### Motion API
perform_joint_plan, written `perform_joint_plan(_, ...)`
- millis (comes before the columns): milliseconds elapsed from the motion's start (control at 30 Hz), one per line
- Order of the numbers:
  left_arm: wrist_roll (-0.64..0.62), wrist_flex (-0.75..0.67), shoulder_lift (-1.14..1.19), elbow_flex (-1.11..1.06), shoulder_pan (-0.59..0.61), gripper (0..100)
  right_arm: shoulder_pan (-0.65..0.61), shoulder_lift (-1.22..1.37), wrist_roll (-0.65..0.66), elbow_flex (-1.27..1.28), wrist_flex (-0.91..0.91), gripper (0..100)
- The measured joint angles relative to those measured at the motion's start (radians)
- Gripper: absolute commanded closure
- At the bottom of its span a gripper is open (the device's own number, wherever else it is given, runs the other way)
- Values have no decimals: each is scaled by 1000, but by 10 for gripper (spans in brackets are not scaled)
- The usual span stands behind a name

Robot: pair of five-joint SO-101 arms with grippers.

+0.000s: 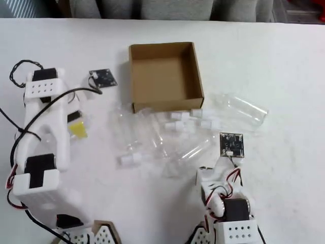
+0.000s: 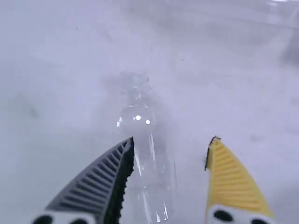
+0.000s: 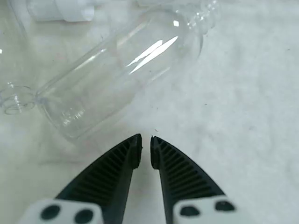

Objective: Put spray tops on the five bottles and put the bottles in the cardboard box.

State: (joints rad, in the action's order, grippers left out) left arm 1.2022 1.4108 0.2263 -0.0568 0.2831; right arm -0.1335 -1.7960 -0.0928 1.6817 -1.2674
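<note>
Straddling bottle (image 2: 141,122) w/ jaws apart, ready to grasp: left gripper (image 2: 171,140); right gripper (image 3: 145,138) closed, empty, by 2nd bottle (image 3: 122,70).

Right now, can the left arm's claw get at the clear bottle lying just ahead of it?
Probably yes. The left claw is open, the clear bottle lies on the table between its fingers, and nothing sits across it.
</note>
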Motion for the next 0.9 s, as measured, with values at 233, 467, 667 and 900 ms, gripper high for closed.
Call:
perform_joint_plan(233,0,-86,0,-32,2,706,0,0,0,0,0,982)
perform_joint_plan(467,0,-104,0,-35,9,706,0,0,0,0,0,982)
perform_joint_plan(667,0,-120,0,-75,12,705,0,0,0,0,0,982)
perform_joint_plan(900,0,-166,0,-89,12,705,0,0,0,0,0,982)
